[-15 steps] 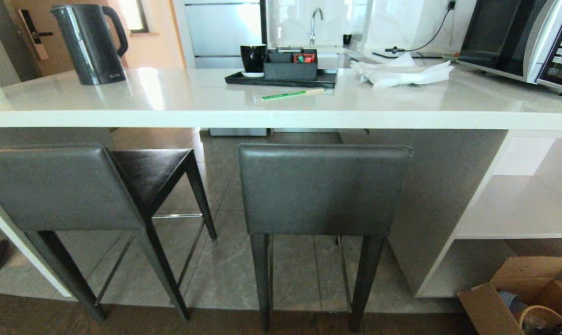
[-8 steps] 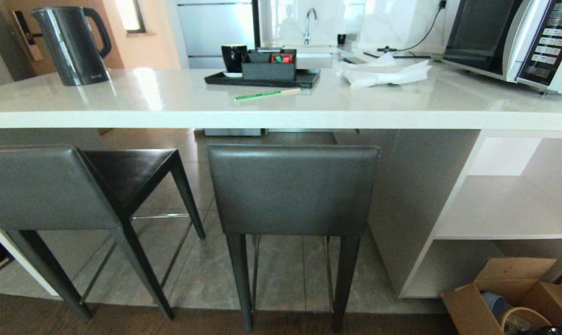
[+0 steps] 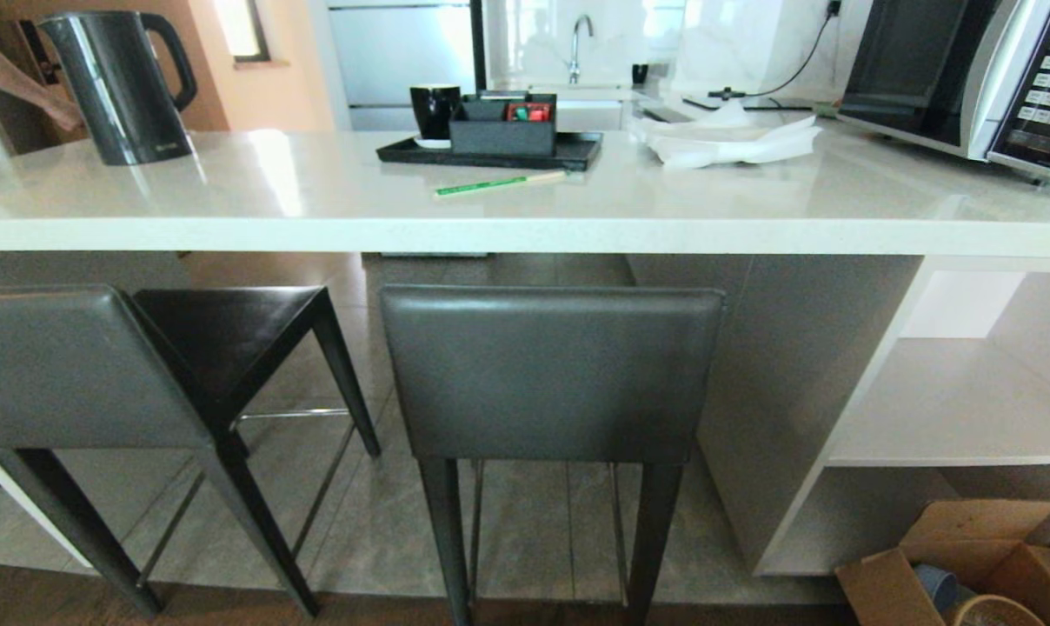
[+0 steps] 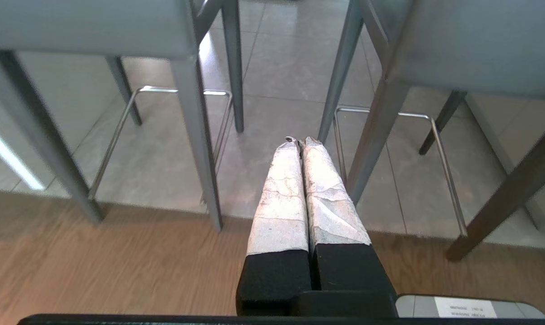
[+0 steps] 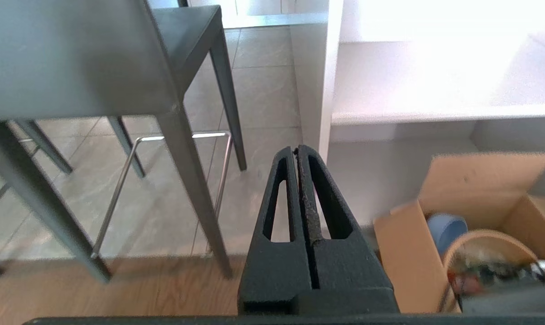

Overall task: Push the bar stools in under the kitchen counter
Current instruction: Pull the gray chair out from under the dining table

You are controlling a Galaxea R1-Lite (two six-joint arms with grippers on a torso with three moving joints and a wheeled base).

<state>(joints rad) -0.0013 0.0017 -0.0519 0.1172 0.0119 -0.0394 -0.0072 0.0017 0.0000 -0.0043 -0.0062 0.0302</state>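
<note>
No legible writing. Left gripper (image 4: 303,141), right gripper (image 5: 296,150) pressed together, empty, behind 2 bar stools (image 3: 549,374).

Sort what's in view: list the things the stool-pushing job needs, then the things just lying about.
Job: two dark grey leather-backed bar stools, left and right; thick white glossy stone kitchen counter.

Lying about: dark electric kettle, black tray, green pencil, white crumpled paper, microwave, brown cardboard box.

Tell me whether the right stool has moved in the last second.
No. The whole view shifted, so the camera moved; the right stool still stands beside the grey panel, backrest just below the counter edge.
</note>
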